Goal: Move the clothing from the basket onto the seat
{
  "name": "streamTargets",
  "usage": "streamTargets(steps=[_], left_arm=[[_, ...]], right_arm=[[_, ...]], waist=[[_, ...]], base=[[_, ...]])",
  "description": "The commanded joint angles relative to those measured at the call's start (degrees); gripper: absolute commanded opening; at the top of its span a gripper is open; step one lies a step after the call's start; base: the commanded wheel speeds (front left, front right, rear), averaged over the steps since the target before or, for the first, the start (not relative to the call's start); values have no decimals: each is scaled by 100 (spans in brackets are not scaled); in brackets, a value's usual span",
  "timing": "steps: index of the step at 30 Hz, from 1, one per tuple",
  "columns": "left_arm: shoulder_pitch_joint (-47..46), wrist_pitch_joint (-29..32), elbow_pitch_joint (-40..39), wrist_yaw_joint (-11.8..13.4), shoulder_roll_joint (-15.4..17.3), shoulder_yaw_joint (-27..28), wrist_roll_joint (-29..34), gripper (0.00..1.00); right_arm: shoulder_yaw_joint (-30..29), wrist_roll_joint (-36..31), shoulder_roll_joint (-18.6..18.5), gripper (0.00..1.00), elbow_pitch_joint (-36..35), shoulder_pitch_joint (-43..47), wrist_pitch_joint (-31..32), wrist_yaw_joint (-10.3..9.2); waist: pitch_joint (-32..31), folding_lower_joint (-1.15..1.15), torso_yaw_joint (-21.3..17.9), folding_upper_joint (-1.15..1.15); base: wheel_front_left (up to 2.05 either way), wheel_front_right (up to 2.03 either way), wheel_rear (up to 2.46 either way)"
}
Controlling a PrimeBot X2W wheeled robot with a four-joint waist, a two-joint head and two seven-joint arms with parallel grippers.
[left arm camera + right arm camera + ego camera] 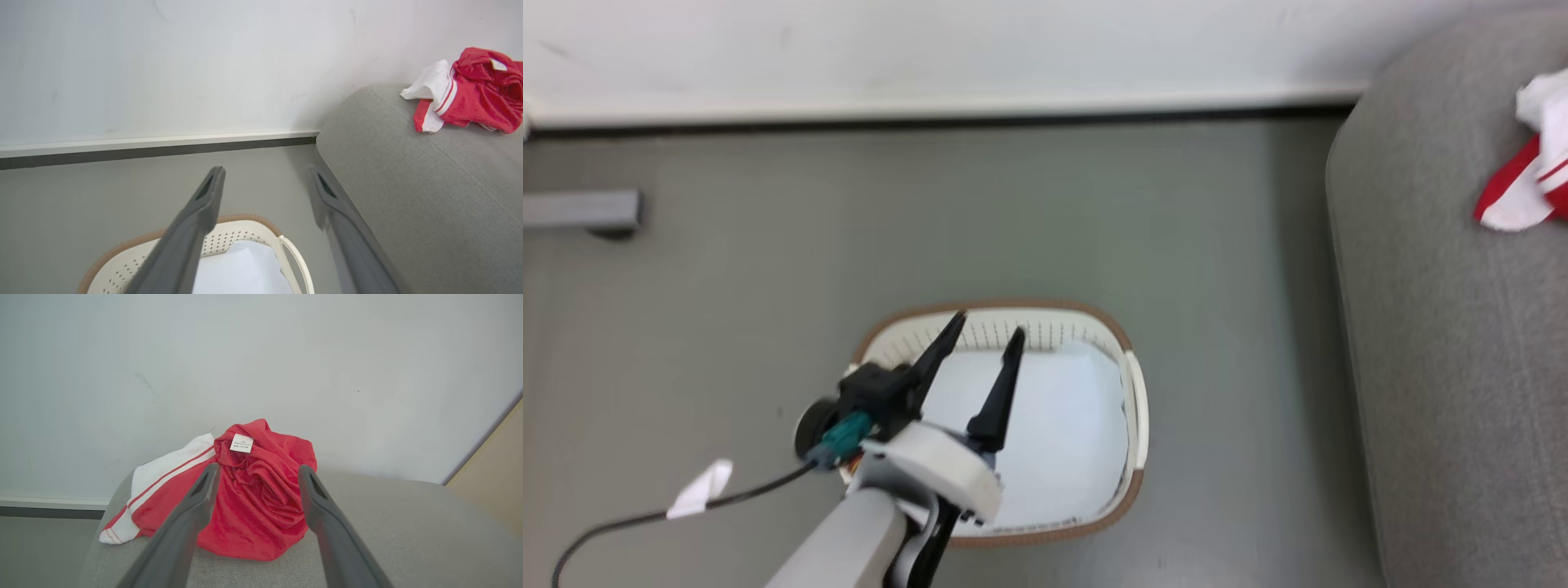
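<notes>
The cream-white basket (1132, 488) with a brown rim (245, 217) stands on the grey floor and holds pale white clothing (1062, 425) (241, 269). My left gripper (987, 327) (265, 169) hangs open above the basket's left side, with nothing between its fingers. The grey seat (1445, 367) (429, 196) (408, 531) is to the right. A crumpled red and white garment (1523, 192) (478, 94) (257, 514) lies on it. My right gripper (258, 468) is open just in front of that garment, one finger to each side, not gripping it.
A white wall with a pale baseboard (931, 106) runs behind the basket and the seat. A grey bar (580, 210) lies on the floor at far left. A black cable with a white tag (698, 487) trails from my left wrist. A beige panel (494, 473) stands beyond the seat.
</notes>
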Motion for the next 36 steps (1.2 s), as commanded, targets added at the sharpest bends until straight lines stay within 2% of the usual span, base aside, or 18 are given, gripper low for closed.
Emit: streamTargets(steps=[1, 6, 10, 17, 25, 30, 36], left_arm=[[203, -25, 22, 16, 15, 86, -29, 100], [974, -29, -125, 56, -6, 712, 111, 100], [1508, -28, -39, -15, 0, 1119, 253, 100], [2260, -28, 101, -112, -125, 1777, 649, 100], [2727, -28, 94, -535, -252, 2372, 1143, 100], [2843, -29, -6, -803, -401, 2666, 1397, 100], [2870, -29, -46, -972, -565, 2903, 1627, 100]], right_arm=[[48, -20, 138, 100, -197, 337, -14, -13], [193, -250, 903, 100, -1160, 1446, -16, -14], [394, -422, 1492, 100, -1619, 2023, -16, -13], [896, -713, 2311, 100, -1889, 2776, -15, -13], [1022, -936, 2773, 100, -1918, 3305, -16, -14], [1074, -1009, 2844, 100, -1842, 3360, -16, -14], [1077, -1034, 2865, 100, -1785, 3288, -16, -14]], waist=[[-661, 2, 137, 0], [-1222, 2, 375, 0], [-1557, 2, 526, 0], [-2144, 2, 720, 0], [-2471, 2, 754, 0], [-2512, 2, 711, 0], [-2485, 2, 661, 0]], base=[[0, 0, 0], [0, 0, 0], [0, 0, 0], [0, 0, 0], [0, 0, 0], [0, 0, 0], [0, 0, 0]])
